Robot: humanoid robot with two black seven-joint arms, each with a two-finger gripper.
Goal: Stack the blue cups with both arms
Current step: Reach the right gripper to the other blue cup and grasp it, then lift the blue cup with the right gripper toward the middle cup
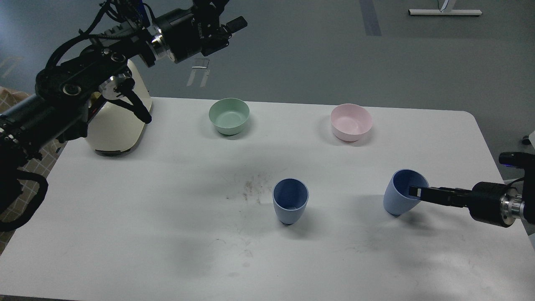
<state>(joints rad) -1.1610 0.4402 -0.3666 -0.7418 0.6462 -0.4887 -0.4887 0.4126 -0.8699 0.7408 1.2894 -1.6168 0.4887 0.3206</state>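
the white counter [125, 217] carries everything. at its back left stands a cream appliance [119, 125], partly hidden by the left arm [83, 79], whose end effector [228, 27] is raised beyond the counter's back edge; i cannot tell if its fingers are spread or pressed together. the right arm [497, 202] comes in low from the right, its end effector [418, 192] pinching the rim of the right cup [397, 200], which tilts toward it. the left cup [290, 205] stands upright near the centre, well apart. behind sit a green bowl [229, 116] and a pink bowl [351, 121].
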